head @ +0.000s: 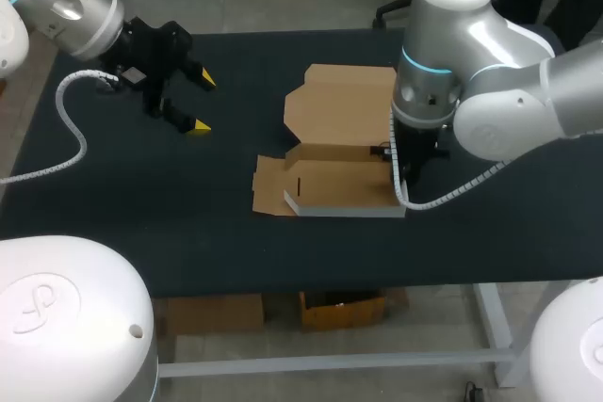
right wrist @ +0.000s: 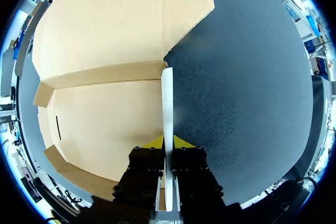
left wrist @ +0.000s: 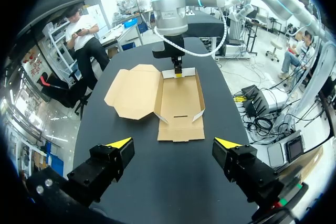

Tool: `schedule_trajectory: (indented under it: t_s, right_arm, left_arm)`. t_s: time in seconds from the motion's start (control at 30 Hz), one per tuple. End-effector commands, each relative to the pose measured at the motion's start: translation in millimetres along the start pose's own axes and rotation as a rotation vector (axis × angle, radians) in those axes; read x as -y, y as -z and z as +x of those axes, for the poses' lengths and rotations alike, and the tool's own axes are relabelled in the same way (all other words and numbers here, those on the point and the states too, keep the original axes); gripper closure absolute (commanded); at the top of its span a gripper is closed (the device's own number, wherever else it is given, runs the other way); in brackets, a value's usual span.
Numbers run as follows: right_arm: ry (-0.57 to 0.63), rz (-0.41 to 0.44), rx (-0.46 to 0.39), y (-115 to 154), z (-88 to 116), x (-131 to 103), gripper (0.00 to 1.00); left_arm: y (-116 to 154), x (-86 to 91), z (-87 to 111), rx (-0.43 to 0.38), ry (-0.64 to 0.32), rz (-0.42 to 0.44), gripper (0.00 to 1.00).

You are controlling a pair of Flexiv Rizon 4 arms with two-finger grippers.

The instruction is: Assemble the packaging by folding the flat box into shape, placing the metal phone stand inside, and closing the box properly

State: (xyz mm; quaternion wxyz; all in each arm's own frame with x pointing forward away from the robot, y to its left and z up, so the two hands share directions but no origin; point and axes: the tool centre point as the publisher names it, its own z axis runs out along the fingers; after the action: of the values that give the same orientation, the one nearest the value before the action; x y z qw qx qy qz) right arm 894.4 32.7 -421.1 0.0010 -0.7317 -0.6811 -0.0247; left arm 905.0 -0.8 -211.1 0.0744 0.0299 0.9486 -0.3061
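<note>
The brown cardboard box lies half folded at mid-table, its lid flat behind the tray. My right gripper is shut on the tray's upright right side wall, one yellow tip on each face. The left wrist view shows that same gripper pinching the wall at the box's far end. My left gripper hovers open over the table's left part, well clear of the box, with nothing between its tips. No metal phone stand is in view.
The black table has bare surface to the left of and in front of the box. My right arm stands over the box's right end and hides that corner in the head view.
</note>
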Motion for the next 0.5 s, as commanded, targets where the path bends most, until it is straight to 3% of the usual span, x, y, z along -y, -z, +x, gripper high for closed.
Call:
schedule_trajectory:
  t_s: [0.03, 0.5]
  right_arm:
    - [-0.002, 0.016, 0.01, -1.8, 1.8, -0.2, 0.97]
    - [0.023, 0.066, 0.041, 1.5, 0.1, -1.1, 1.0]
  left_arm:
    - [0.5, 0.4, -0.5, -0.003, 0.0, -0.004, 0.0]
    - [0.5, 0.4, -0.5, -0.003, 0.0, -0.004, 0.0]
